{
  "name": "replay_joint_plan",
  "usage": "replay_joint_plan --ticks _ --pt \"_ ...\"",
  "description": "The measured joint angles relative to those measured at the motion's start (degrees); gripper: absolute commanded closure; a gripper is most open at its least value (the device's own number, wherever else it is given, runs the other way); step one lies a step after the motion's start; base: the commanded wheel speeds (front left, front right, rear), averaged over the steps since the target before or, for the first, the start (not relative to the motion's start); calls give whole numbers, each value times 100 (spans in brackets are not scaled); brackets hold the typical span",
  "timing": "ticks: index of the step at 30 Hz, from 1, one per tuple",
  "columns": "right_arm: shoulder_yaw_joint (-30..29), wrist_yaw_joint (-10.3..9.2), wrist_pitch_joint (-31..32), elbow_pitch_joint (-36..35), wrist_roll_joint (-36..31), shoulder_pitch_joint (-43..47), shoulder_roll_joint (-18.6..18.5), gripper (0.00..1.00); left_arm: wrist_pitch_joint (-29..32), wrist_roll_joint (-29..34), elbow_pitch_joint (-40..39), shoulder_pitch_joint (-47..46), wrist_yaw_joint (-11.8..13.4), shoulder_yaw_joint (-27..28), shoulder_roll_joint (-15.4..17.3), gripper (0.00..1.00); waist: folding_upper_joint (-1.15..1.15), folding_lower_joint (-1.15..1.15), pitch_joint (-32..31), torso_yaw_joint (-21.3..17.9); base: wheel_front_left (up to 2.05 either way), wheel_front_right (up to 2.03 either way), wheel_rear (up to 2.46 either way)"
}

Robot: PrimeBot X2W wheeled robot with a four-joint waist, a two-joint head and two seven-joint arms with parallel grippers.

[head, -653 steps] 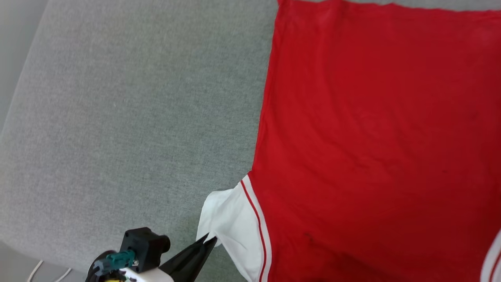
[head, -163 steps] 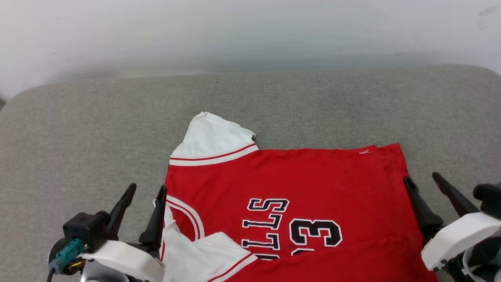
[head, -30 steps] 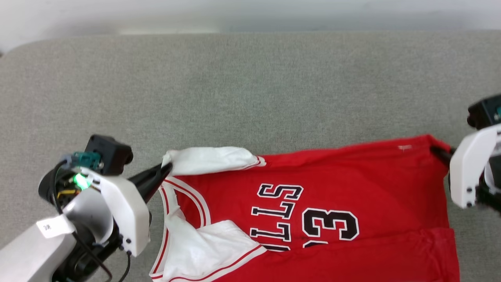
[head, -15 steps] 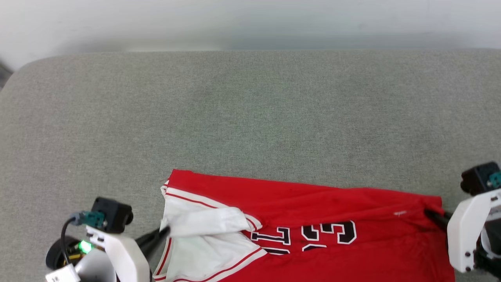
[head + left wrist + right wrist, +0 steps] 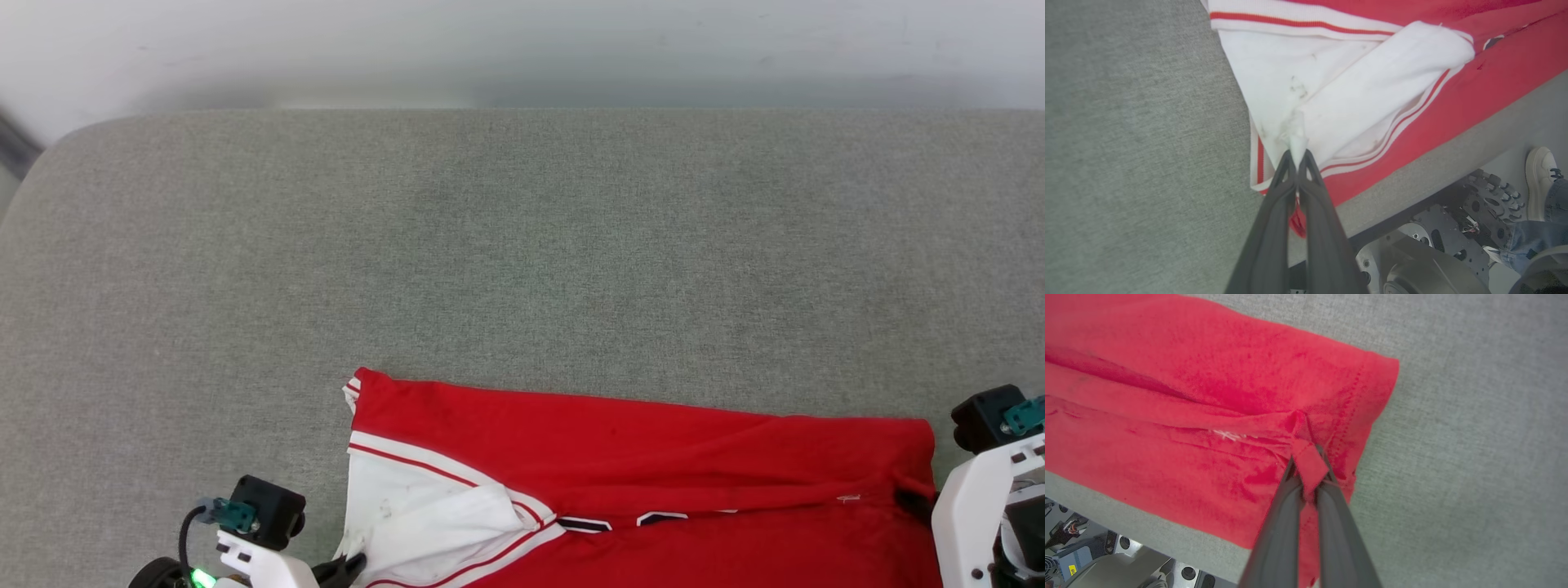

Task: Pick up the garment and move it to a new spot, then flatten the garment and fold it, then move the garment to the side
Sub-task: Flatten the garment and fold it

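Finding: the red basketball-jersey shirt with white sleeves and striped trim (image 5: pixel 653 441) lies along the near edge of the grey fabric-covered table (image 5: pixel 522 245). It is doubled lengthwise, and its black lettering is almost covered. Your left hand (image 5: pixel 1297 157) is pressed together on a pinch of white sleeve fabric (image 5: pixel 1295 130) at the shoulder end. Your right hand (image 5: pixel 1308 459) is clamped on a tab of red hem (image 5: pixel 1310 463) at the opposite end. Assessment: the fold step is in hand, with the far edge drawn to the middle of the shirt. The next move calls for you to let go of both corners together where they are now. An uneven release risks a skewed fold.
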Motion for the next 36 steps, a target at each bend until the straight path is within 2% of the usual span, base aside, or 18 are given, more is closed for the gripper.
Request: replay_joint_plan --ticks 9,10,11,12,19,26,29,32,36 --pt "353 0 -291 305 -14 -3 19 100 -1 140 748 -162 -319 -316 -486 100 0 0 35 -20 0 0 0" --pt "378 0 -341 367 -14 -6 25 98 -20 148 831 -169 -348 -345 -535 58 0 0 33 -26 0 0 0" --pt "377 1 -411 430 -31 -12 38 50 -74 208 894 -179 -383 -367 -568 6 0 0 28 -34 0 0 0" --pt "381 1 -455 495 -37 -17 73 0 -124 250 977 -204 -390 -374 -601 0 0 0 21 -40 0 0 0" --pt "355 1 -687 502 144 -64 230 0 -530 276 1247 -250 -472 -318 -833 0 0 0 -152 -57 0 0 0" --pt "-235 0 -557 -40 253 105 441 0 -1512 296 1092 -138 -302 165 -888 0 0 0 -471 -84 0 0 0" --pt "-686 0 -368 -258 234 291 724 0 -2107 397 978 -55 -155 420 -913 0 0 0 -584 -113 0 0 0" --pt "-1260 0 -100 -375 188 528 1185 0 -2837 549 891 24 -7 702 -1012 0 0 0 -652 -136 0 0 0" --pt "-2011 0 133 -487 -101 711 1818 0 -3183 924 757 141 136 1179 -1239 0 0 0 -659 -112 0 0 0"
